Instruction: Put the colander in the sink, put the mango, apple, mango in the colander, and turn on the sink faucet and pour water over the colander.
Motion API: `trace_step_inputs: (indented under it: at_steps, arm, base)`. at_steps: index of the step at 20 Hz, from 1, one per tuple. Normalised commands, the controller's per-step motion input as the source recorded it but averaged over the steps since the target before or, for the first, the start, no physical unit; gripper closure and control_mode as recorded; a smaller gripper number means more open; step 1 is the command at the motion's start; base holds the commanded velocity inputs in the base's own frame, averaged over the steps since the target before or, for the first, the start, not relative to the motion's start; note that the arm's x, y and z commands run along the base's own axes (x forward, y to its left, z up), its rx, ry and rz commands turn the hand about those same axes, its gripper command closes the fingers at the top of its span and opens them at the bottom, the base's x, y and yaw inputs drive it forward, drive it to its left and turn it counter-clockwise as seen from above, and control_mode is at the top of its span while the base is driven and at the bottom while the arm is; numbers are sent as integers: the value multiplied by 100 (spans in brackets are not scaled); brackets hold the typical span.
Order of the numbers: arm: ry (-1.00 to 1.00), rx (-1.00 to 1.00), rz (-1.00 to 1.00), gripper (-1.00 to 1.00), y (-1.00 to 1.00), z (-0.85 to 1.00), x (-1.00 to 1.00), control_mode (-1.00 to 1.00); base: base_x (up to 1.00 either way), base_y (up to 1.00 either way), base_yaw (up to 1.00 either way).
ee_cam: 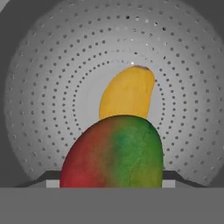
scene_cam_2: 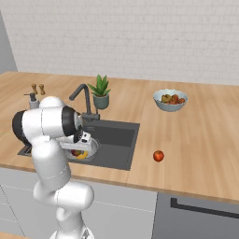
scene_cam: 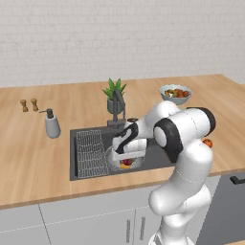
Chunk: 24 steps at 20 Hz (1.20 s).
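Sink (scene_cam: 160, 158) holds colander (ee_cam: 48, 87) beside wire rack (scene_cam: 91, 153). Inside colander: red-green mango (ee_cam: 113, 153) gripped between gripper (ee_cam: 111, 186) fingers, yellow mango (ee_cam: 127, 92) touching behind it. Apple (scene_cam_2: 158, 156) on counter right of sink (well apart).

A plant (scene_cam: 114, 91) is seen behind the basin, a soap bottle (scene_cam: 51, 125) and two shakers (scene_cam: 28, 105) left, a fruit bowl (scene_cam: 175, 94) far right.
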Motion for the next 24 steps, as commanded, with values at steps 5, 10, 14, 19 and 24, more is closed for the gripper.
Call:
trace_step_inputs:
  at_steps: [5, 10, 14, 19, 24]
  arm:
    - [0, 0, 0, -100, 0, -37, 25, -100]
    - [0, 0, 0, -100, -4, -7, 24, -100]
    - [-6, 0, 0, -100, -11, 8, 0, -100]
    - [-12, 0, 0, -100, -13, 38, -5, -100]
    - [-19, 0, 0, -100, -32, 88, -43, -100]
  base:
    - [0, 0, 0]
    - [0, 0, 0]
    - [0, 0, 0]
    - [0, 0, 0]
    - [0, 0, 0]
